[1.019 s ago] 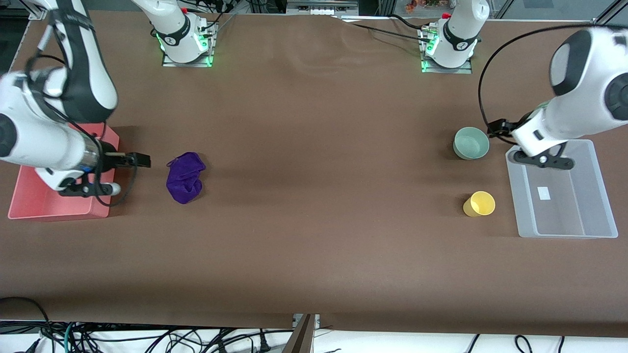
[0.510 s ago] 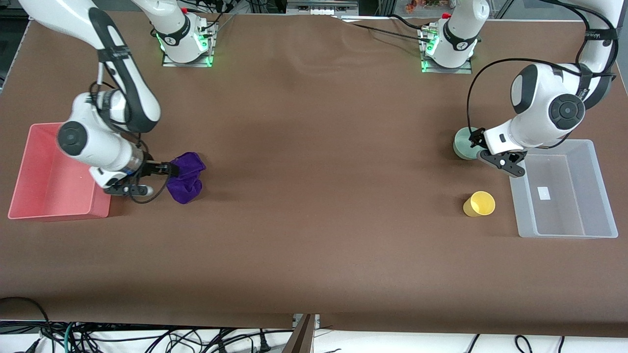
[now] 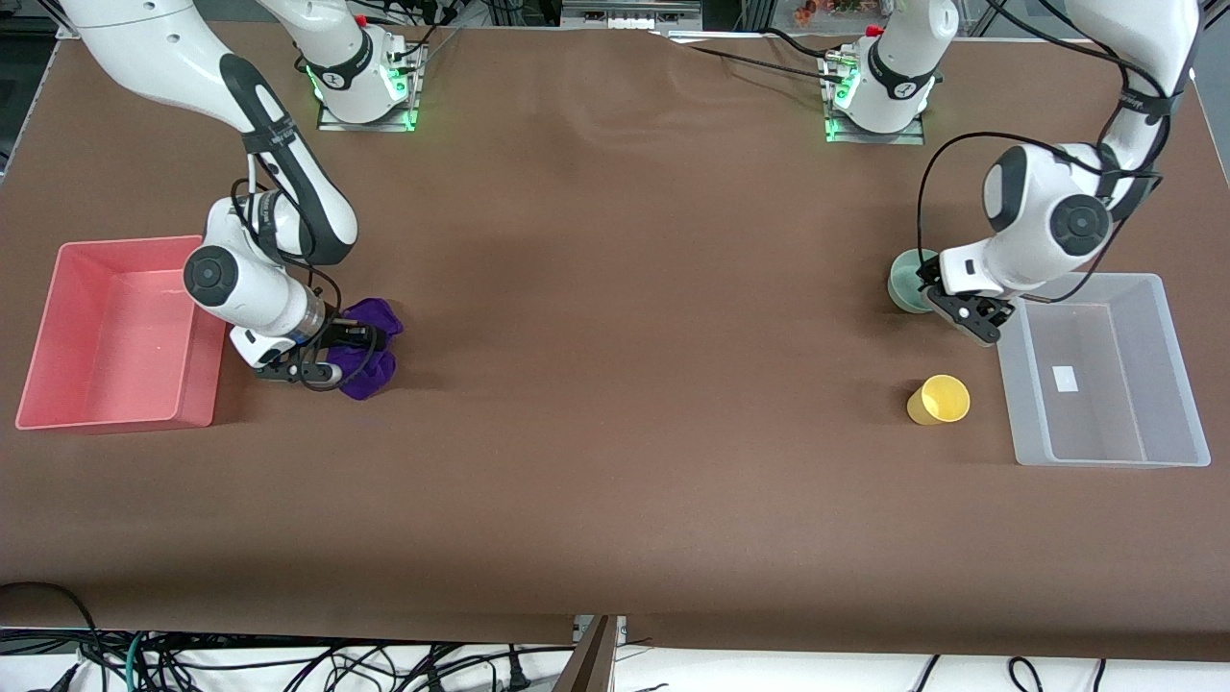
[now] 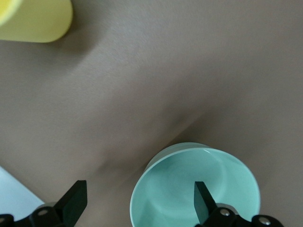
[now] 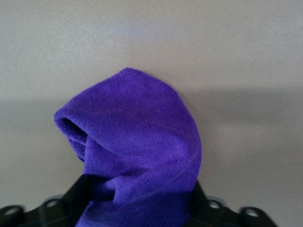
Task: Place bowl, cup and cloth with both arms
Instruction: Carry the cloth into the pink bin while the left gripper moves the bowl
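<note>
Lying crumpled on the table beside the pink bin (image 3: 58, 332), the cloth (image 3: 375, 365) sits between the spread fingers of the right gripper (image 3: 354, 338), which are not yet closed on it. The bowl (image 4: 189, 189) has one open finger (image 4: 203, 203) of the left gripper (image 3: 947, 303) inside its rim, the other outside. The cup (image 3: 939, 400) stands apart, near the clear bin (image 3: 1172, 384).
</note>
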